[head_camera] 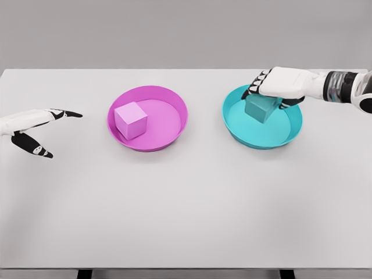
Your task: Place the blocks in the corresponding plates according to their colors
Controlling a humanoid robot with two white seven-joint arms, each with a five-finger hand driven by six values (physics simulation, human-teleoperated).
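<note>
My right hand [278, 86] fingers clamp the teal block [260, 108] from above, directly over the teal plate [290, 132]; left hand [32, 125] fingers apart.

Two plates were set side by side on the bench [186, 221], the left plate [147, 118] and the right plate [262, 117] apart. One block [130, 120] was seated in the left plate's left half; another block [260, 108] was placed inside the right plate.
</note>
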